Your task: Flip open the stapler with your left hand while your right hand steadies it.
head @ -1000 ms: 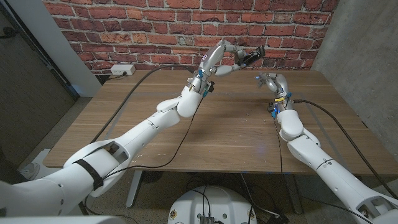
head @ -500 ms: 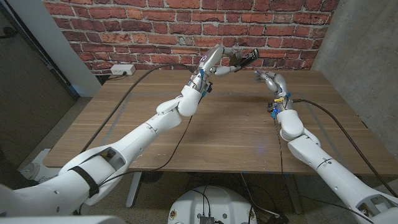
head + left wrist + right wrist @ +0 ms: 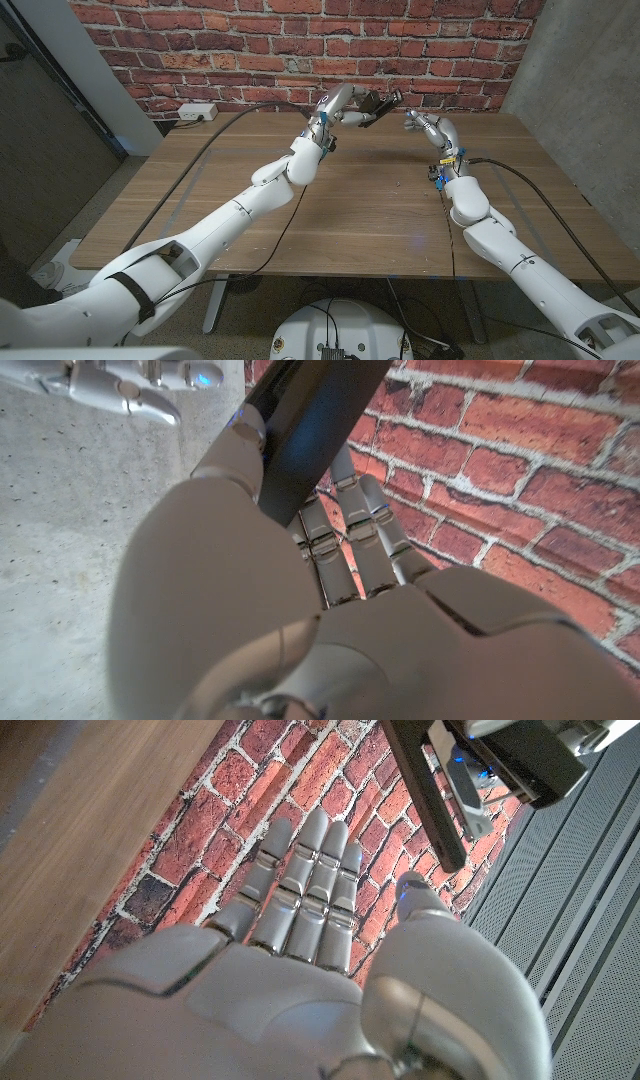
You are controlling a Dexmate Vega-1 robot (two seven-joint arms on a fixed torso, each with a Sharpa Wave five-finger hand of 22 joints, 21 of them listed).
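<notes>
Stapler (image 3: 381, 100), clamped in left hand (image 3: 345, 106), carried lower and leftward above counter (image 3: 380, 220); right hand (image 3: 428, 128) fingers apart, closer, not yet steadying.

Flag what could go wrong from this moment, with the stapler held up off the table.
1. The left hand alone holds the stapler above the table; if the grip slips during the flip, it could drop.
2. The right hand is open beside the stapler, apparently not touching it, so nothing steadies it yet; flipping now might twist it loose.
3. In the left wrist view the fingers wrap the stapler's body, which may block its opening.
</notes>
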